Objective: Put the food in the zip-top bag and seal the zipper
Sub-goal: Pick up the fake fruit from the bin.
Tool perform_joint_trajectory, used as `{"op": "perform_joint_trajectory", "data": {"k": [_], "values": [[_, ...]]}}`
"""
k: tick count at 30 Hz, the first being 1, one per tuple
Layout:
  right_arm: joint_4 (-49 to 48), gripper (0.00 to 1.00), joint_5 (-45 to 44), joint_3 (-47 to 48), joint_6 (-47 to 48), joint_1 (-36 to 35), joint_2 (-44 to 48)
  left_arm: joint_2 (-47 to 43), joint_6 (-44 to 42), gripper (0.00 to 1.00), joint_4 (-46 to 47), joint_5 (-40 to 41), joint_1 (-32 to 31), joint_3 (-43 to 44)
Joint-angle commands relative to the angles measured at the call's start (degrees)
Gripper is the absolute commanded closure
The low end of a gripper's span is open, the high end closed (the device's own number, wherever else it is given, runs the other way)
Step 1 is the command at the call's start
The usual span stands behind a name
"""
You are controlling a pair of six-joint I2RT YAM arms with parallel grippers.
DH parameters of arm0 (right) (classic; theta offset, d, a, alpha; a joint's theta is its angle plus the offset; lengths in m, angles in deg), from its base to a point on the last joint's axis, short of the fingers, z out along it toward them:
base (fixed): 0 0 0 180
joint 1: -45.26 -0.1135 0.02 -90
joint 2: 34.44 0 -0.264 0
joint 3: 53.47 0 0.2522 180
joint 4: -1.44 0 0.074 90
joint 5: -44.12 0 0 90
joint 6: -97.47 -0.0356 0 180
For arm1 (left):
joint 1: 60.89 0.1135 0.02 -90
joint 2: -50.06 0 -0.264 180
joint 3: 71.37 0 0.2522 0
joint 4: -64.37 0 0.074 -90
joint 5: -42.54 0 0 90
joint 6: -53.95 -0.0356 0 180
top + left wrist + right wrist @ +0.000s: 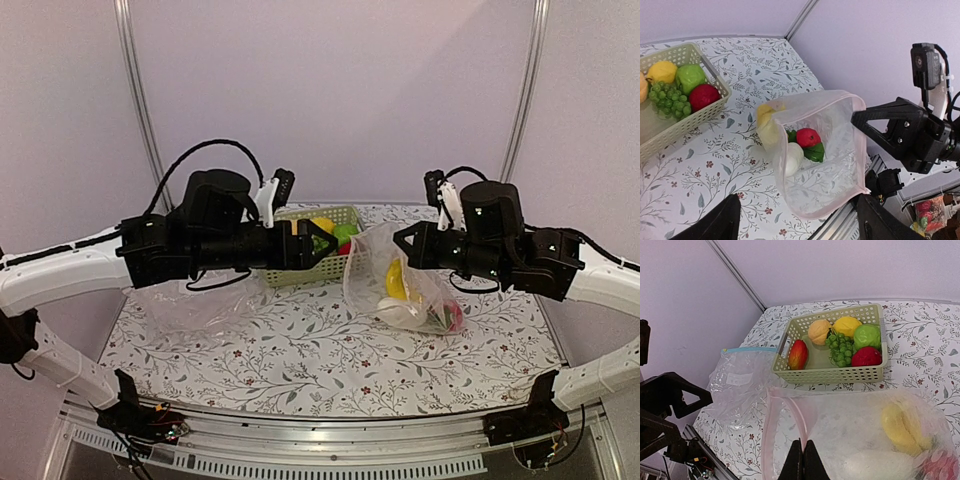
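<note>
Your right jaws are clenched on the pink zipper [765, 430] edge of the zip-top bag [400, 285], which hangs just beside the basket [345, 214], on its right-arm side. Your left jaws are released and hover near the basket. The film is thin, crinkly and slick, so this one-sided pinch could slip or let the mouth sag shut. The glossy, rounded grapes [841, 351], lemon [846, 325] and apple [866, 356] in the basket could squirt from a grip.

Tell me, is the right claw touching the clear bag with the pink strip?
Touching. The right wrist view shows the right gripper with its fingers shut, pinching the pink-edged mouth of the zip-top bag.
</note>
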Motion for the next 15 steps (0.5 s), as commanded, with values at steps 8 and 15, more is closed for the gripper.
{"op": "perform_joint_trajectory", "data": {"k": [8, 15], "values": [[2.52, 1.0, -2.46, -0.22, 1.02, -0.28, 3.46, -4.34, 0.61, 0.14, -7.51, 0.38, 10.58, -6.23], [3.27, 1.0, -3.53, -0.9, 1.4, -0.26, 5.14, 4.81, -7.5, 0.13, -18.7, 0.77, 17.13, 3.16]]}}
